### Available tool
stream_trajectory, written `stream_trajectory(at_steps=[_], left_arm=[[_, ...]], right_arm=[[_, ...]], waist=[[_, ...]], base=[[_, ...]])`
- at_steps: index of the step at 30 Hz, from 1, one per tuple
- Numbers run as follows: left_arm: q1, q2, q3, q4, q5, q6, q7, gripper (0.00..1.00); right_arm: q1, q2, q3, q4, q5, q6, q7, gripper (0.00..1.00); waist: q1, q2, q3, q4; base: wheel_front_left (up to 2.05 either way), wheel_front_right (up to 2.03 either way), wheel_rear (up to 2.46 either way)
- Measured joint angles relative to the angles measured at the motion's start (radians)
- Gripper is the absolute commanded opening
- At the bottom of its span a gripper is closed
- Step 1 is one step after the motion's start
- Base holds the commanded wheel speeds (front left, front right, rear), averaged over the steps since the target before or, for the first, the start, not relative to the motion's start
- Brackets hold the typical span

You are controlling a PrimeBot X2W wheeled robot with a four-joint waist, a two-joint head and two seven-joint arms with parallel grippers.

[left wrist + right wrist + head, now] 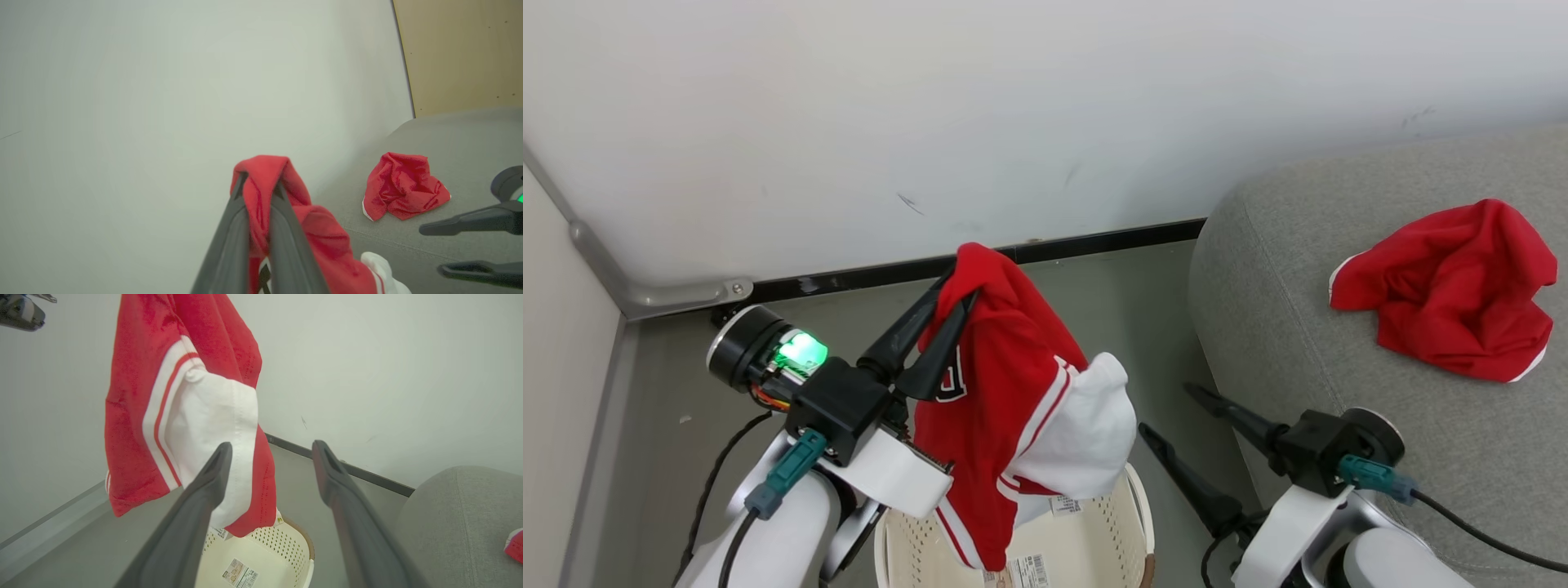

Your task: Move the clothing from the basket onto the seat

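- Our left gripper (961, 287) pinches the jersey (1005, 392) by a top fold; it hangs over the basket (1094, 531).
- Our right gripper (1168, 410) stands spread, empty.
- We judge the cloth light and floppy (it could slip); a thick fold grips best.
- Another red garment (1445, 286) lies on the seat (1282, 245).

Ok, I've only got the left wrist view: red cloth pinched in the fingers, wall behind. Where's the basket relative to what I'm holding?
Observer: Right below. In the head view the jersey hangs from the left gripper, its lower end over the basket.
Operator: Any cloth inside it?
Observer: The right wrist view shows its bottom bare around a label sticker; part is hidden by the jersey.
Operator: And the seat from there?
Observer: The seat stands to the basket's right, with a strip of floor between.
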Motion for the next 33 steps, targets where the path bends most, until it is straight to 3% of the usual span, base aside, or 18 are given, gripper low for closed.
stream_trajectory(at_steps=[15,24,33], left_arm=[[-0.044,-0.016,-0.086,-0.068,0.017,-0.04,-0.007,0.0],[-0.064,-0.022,-0.146,-0.082,0.033,-0.05,-0.007,0.0],[-0.064,-0.035,-0.191,-0.085,0.02,-0.057,-0.007,0.0]], right_arm=[[-0.073,-0.053,0.14,-0.009,0.137,0.0,0.072,1.0],[-0.186,-0.12,0.256,-0.005,0.133,0.0,0.112,1.0],[-0.256,-0.127,0.37,0.006,0.161,0.0,0.111,1.0]], waist=[[0.0,0.0,-0.043,0.013],[0.0,0.0,-0.06,0.035],[0.0,0.0,-0.07,0.058]], base=[[0.0,0.0,0.0],[0.0,0.0,0.0],[0.0,0.0,0.0]])
